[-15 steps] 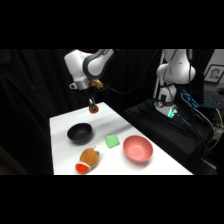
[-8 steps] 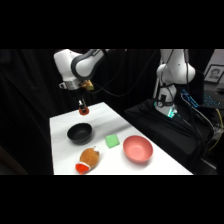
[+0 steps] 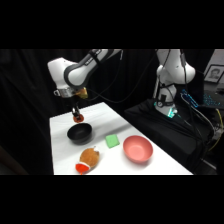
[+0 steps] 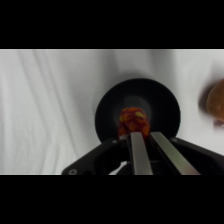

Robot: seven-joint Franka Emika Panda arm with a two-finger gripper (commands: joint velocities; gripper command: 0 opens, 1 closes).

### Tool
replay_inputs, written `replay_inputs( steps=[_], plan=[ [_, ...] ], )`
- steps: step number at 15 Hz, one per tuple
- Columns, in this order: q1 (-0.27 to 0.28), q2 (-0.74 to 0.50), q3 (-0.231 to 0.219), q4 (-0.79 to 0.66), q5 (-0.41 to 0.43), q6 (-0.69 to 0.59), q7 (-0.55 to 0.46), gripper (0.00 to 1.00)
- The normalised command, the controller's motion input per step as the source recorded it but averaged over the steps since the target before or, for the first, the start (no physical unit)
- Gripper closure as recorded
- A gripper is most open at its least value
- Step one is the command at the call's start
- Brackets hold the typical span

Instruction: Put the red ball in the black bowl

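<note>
The red ball (image 3: pixel 78 118) is held up in the air, pinched in my gripper (image 3: pixel 77 116), just above the far left rim of the black bowl (image 3: pixel 80 133). In the wrist view the red ball (image 4: pixel 133 120) sits at my fingertips (image 4: pixel 136 137), directly over the black bowl (image 4: pixel 107 112), whose dark round inside fills the middle of the picture. The gripper (image 4: pixel 142 134) is shut on the ball. The bowl holds nothing that I can see.
A brown plush toy (image 3: pixel 88 157) with a red piece lies near the table's front edge. A green block (image 3: pixel 112 141) sits between the black bowl and the larger pink-red bowl (image 3: pixel 137 149). The white cloth (image 4: pixel 45 110) is wrinkled. Dark equipment stands at the right.
The arm has swung left and down with the ball, from over the far part of the table to just above the black bowl.
</note>
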Motion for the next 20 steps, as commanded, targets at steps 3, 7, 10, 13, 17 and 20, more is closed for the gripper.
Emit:
replay_inputs(
  steps=[3, 7, 10, 13, 17, 20],
  plan=[
    [-0.08, 0.29, 0.094, 0.32, 0.122, 0.08, 0.06, 0.98],
    [-0.086, 0.27, 0.101, 0.31, 0.116, 0.02, 0.05, 0.98],
    [-0.06, 0.22, 0.075, 0.33, 0.069, -0.06, 0.06, 0.66],
    [-0.046, 0.15, 0.049, 0.32, 0.028, -0.15, 0.06, 0.48],
    [-0.036, 0.08, 0.03, 0.27, -0.019, -0.24, 0.04, 0.17],
    [-0.007, -0.01, -0.018, 0.18, -0.074, -0.26, 0.08, 0.0]
  ],
)
